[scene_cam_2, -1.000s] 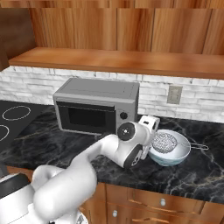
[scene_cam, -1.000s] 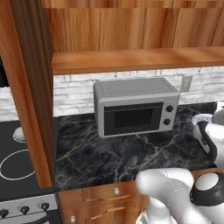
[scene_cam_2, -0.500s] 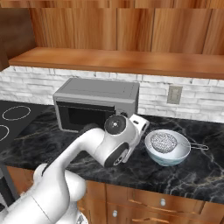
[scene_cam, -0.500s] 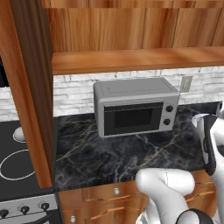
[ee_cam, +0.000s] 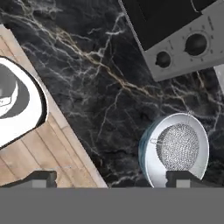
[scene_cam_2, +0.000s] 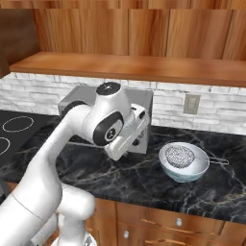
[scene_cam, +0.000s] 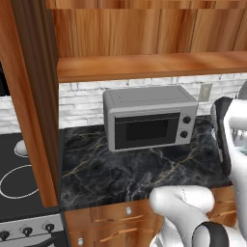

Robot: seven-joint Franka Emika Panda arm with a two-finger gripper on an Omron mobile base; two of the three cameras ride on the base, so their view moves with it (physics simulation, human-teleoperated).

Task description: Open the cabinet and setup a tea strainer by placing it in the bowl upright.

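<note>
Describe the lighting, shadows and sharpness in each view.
Left base view: even light, dim recess under the reddish-brown wooden cabinet. Right base view: soft shadow beneath the round white bowl. Hand view: grey mesh tea strainer crisp, no glare on the black marble counter.

Strainer [scene_cam_2: 179, 155] in bowl [scene_cam_2: 184, 169] on counter [scene_cam_2: 144, 175], near its front edge, right of microwave [scene_cam: 147, 117] standing toward the back; shelf [scene_cam_2: 129, 66] overhead.
</note>
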